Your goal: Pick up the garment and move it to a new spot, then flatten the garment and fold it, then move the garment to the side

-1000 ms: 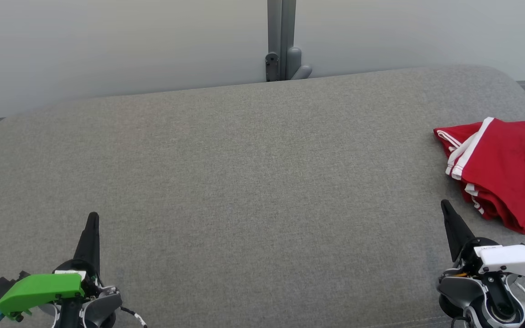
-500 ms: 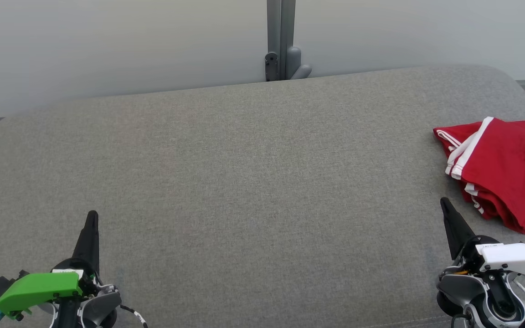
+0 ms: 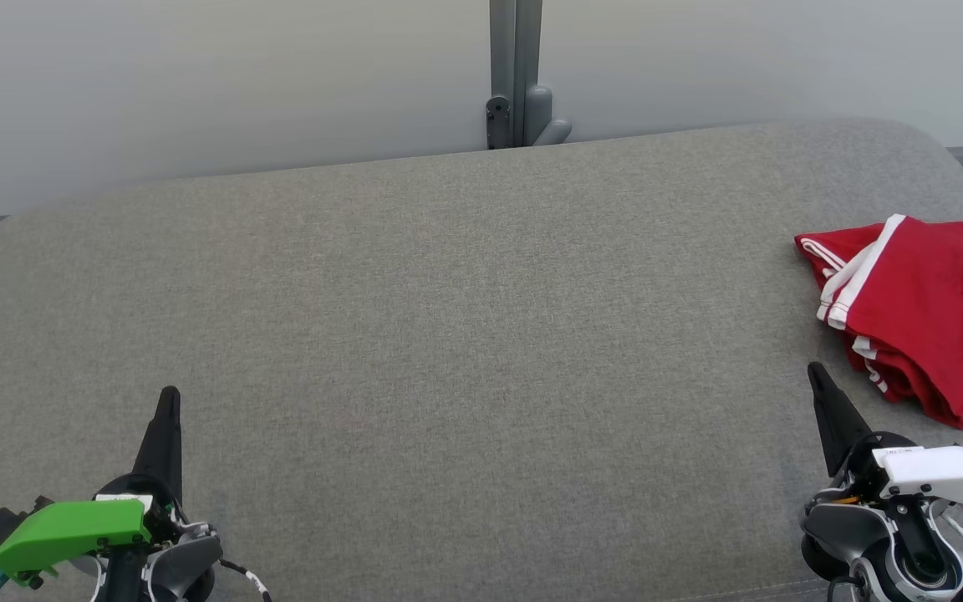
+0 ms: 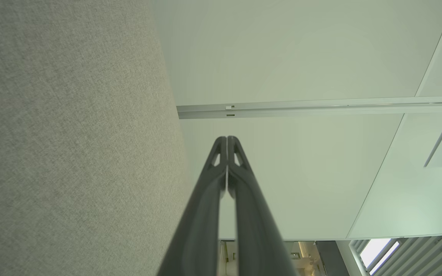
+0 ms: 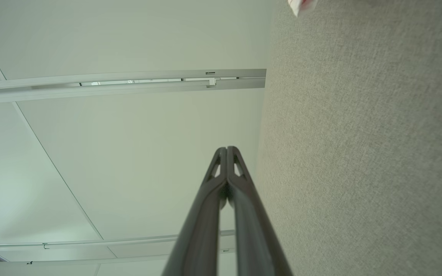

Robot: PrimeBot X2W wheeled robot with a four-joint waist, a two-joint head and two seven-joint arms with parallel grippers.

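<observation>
My jaws are clenched empty, the right pair near the red garment; it looks folded aside, so I'd just retreat.

Head overhead, wrists low — shared grey surface

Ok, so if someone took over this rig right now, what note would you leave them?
Grippers: the left gripper is shut and empty at the near left. The right gripper is shut and empty at the near right, close to the shorts but apart from them.
Things: the red shorts, white-striped, lie in a compact layered bundle at the right end of the gray upholstered surface, partly cut off by the head view's edge.
Done: they look folded and set aside, though I can't be certain.
Left: probably nothing; if the fold isn't accepted, flatten and refold.
</observation>
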